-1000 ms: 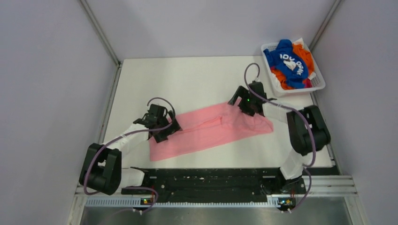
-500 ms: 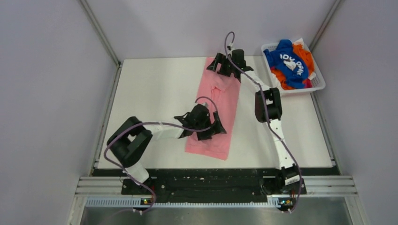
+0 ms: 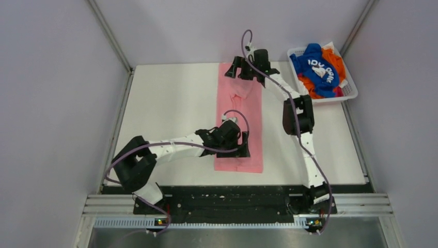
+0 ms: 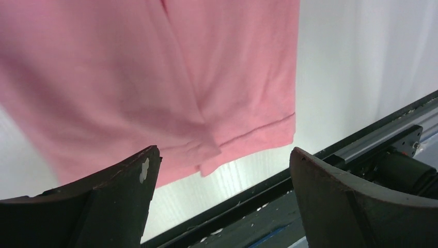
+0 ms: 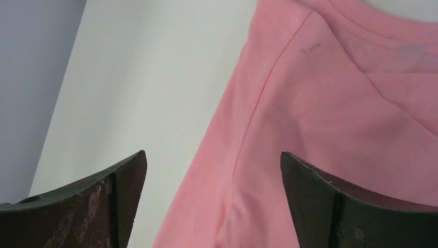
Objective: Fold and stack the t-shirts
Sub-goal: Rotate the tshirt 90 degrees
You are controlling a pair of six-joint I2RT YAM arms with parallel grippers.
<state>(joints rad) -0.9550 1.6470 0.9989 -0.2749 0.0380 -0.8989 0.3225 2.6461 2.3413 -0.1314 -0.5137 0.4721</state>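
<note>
The light pink t-shirt [image 3: 247,103] lies flat as a long narrow strip running from the far edge of the table toward the near edge. My left gripper [image 3: 241,149] is open over its near end; in the left wrist view the hem [image 4: 248,135] lies beyond the spread jaws of the left gripper [image 4: 224,155], nothing between them. My right gripper [image 3: 236,70] is open above the far end, and the right wrist view shows the collar [image 5: 361,31] and shoulder seam past the right gripper [image 5: 213,157]. The blue t-shirt [image 3: 317,70] and orange t-shirt [image 3: 334,58] lie crumpled in the basket.
The white slatted basket [image 3: 352,93] stands at the far right corner of the white table [image 3: 170,103]. Grey walls close in the sides and back. A black rail [image 3: 232,196] with both arm bases runs along the near edge.
The pink shirt has swung from lying crosswise to lying lengthwise. The right gripper moved to the far edge and the left gripper toward the middle near end.
</note>
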